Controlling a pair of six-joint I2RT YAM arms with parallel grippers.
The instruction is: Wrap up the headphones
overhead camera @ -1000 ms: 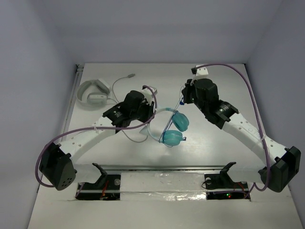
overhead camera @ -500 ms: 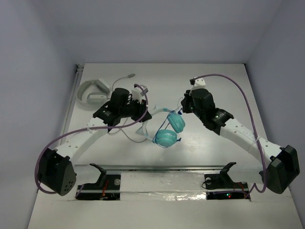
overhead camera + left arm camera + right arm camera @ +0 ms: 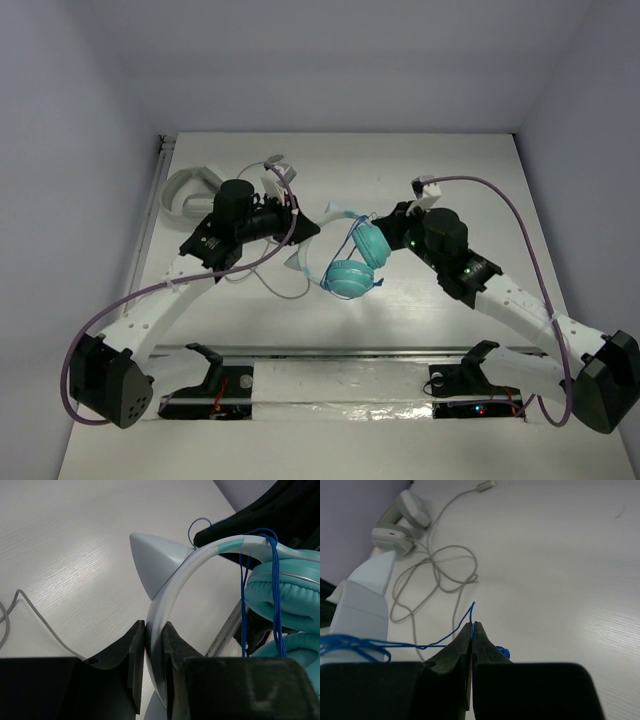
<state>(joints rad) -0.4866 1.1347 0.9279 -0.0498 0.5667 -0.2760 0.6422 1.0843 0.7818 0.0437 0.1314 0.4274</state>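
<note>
Teal-cupped over-ear headphones [image 3: 349, 277] hang well above the white table [image 3: 470, 170], midway between my 2 arms. The left gripper [image 3: 153, 647] is pinching their white headband [image 3: 167, 597], and the right gripper [image 3: 472, 630] is pressed together on the thin blue cable [image 3: 400, 644], which already crosses the band in several strands beside the cups. For this turn I would hold the left hand steady, carry the cable round the band under light tension so loops lie beside 1 another, and steer clear of the grey headphones [image 3: 188, 190] and their loose grey cable [image 3: 437, 575].
</note>
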